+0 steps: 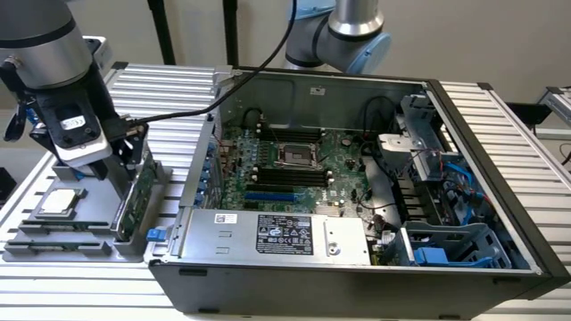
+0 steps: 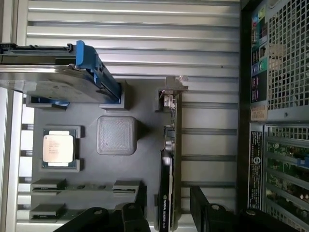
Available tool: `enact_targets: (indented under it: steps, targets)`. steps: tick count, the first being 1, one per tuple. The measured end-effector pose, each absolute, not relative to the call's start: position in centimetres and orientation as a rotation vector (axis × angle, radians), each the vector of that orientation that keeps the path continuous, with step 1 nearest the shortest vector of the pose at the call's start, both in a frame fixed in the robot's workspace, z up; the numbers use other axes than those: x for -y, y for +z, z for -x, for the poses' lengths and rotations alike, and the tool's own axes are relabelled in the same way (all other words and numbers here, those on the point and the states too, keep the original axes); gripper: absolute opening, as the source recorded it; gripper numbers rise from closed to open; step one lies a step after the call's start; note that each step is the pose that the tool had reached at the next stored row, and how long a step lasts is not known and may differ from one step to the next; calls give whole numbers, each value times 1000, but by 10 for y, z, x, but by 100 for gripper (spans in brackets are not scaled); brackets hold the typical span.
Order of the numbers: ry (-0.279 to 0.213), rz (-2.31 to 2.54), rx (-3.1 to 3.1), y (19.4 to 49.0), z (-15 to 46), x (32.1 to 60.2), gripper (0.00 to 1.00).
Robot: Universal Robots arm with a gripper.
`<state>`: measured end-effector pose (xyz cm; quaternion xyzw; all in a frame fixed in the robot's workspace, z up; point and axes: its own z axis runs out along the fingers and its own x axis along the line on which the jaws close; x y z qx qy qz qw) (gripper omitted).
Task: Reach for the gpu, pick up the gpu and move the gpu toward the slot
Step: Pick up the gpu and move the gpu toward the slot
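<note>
My gripper (image 1: 125,164) hung released, jaws wide, one finger (image 2: 137,212) on each side of the gpu (image 1: 134,197), probably not touching it. The gpu stood on edge in the grey holder tray (image 1: 53,251) on the table (image 1: 178,100), at the exterior view's left of the open computer case (image 1: 357,281). A CPU chip (image 1: 58,200) lay flat in the same tray.
</note>
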<state>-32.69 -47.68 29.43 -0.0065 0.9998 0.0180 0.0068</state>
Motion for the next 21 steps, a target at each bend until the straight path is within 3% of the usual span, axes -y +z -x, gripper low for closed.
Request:
enact_targets:
  steps: [21]
  targets:
    - [56, 15, -3127, 256, 324, 476, 48]
